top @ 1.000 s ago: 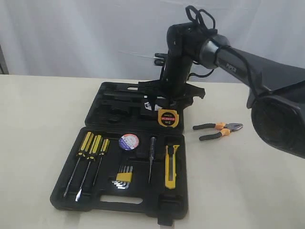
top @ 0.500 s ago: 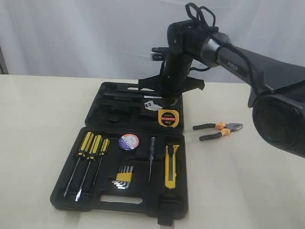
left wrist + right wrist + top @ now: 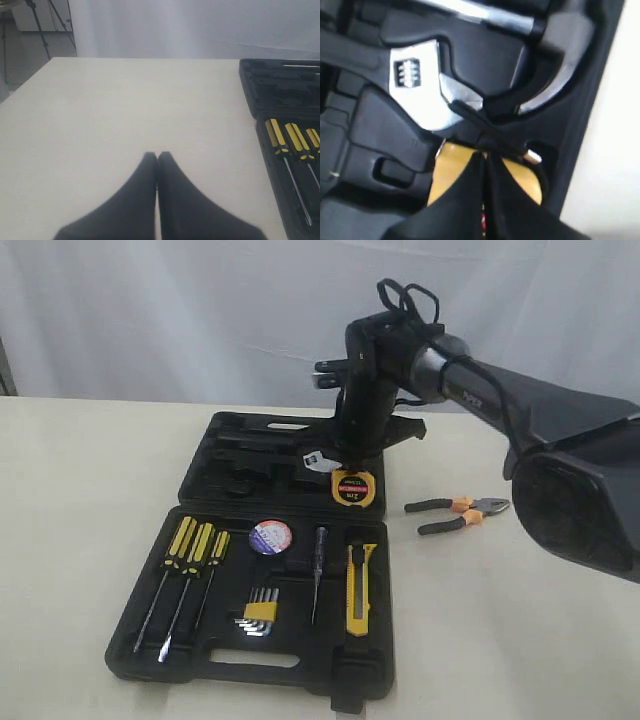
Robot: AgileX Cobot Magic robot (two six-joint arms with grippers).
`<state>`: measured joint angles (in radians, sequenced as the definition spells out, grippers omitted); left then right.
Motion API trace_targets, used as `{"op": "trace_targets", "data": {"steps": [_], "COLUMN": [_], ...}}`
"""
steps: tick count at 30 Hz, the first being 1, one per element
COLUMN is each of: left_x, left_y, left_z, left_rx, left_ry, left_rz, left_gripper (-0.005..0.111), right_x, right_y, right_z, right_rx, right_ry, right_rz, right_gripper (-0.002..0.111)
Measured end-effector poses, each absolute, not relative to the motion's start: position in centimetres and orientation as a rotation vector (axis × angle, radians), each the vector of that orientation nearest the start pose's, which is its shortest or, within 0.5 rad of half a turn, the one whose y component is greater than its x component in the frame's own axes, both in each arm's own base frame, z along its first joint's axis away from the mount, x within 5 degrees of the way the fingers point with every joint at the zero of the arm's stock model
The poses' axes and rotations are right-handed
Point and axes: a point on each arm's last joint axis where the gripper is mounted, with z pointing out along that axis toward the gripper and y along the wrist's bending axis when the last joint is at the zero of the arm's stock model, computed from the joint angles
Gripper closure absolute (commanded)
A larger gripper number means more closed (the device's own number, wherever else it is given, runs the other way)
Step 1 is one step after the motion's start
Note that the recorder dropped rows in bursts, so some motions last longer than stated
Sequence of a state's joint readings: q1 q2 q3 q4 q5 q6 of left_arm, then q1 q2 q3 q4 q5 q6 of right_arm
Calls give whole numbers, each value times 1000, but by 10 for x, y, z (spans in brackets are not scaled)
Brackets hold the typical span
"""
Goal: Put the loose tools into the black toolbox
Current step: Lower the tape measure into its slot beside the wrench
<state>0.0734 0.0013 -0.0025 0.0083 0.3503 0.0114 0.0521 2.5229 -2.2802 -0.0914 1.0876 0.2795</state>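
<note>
The black toolbox [image 3: 200, 650] lies open on the table. The round yellow tape measure [image 3: 353, 487] sits in its far half, next to a silver wrench [image 3: 315, 460]. My right gripper [image 3: 348, 458] hangs just above the tape measure [image 3: 450, 175], and in the right wrist view its fingers [image 3: 484, 156] are shut with nothing between them. The white-faced tape roll [image 3: 270, 537] and yellow-black utility knife [image 3: 359, 590] lie in the near half. The black-and-orange pliers [image 3: 457, 512] lie on the table right of the case. My left gripper [image 3: 157, 155] is shut over bare table.
Three yellow-black screwdrivers [image 3: 190, 560] and a yellow-clipped hex key set [image 3: 260, 612] fill recesses in the near half, with a thin tester pen [image 3: 318, 570] beside them. The case edge [image 3: 280, 85] is to the side of my left gripper. A white curtain hangs behind.
My right gripper has dropped a little toward the tape measure, turned and closed its spread fingers. The tape measure stays in the case. Nothing else moved.
</note>
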Motion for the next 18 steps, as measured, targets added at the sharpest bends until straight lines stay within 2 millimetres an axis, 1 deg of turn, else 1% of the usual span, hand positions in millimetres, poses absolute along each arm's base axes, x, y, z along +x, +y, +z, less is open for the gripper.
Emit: {"op": "trace_targets", "data": {"steps": [2,4,14,18], "left_x": [53,53,53,53], "left_y": [4,4,4,4], "left_z": [182,182,182,182], "left_rx": [-52,-52,-52,-52], "left_ry": [1832,1832,1832,1832], "left_rz": [68,68,68,68], "left_gripper": [107,107,107,107], "right_x": [533,533,534,533], "right_y": [21,21,21,22], "right_z": [150,141,142,147], "right_rx": [271,268,269,271], "right_ry": [2794,2810,2803,2798], "right_rz": [-37,-41,-34,-27], "right_gripper": [109,109,109,109]}}
